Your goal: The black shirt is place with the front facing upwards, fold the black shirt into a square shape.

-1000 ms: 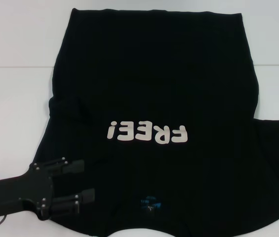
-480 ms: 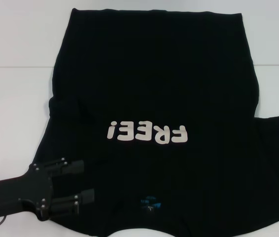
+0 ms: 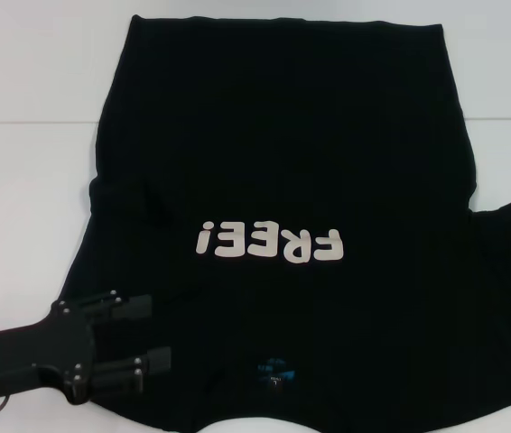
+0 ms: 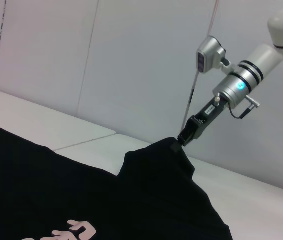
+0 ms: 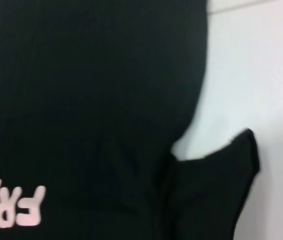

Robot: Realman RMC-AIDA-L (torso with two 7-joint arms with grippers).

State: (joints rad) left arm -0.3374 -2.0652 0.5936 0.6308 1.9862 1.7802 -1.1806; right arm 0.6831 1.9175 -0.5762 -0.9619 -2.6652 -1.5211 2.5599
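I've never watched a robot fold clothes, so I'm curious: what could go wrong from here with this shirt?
The right gripper pinches only the tip of the black shirt's right sleeve, lifted into a peak; such a small bite could slip out mid-fold. The left gripper hovers above the left shoulder with jaws open, so that side is not gripped and a pull from the right might drag the shirt askew. The left sleeve already looks bunched, which may spoil a square fold.
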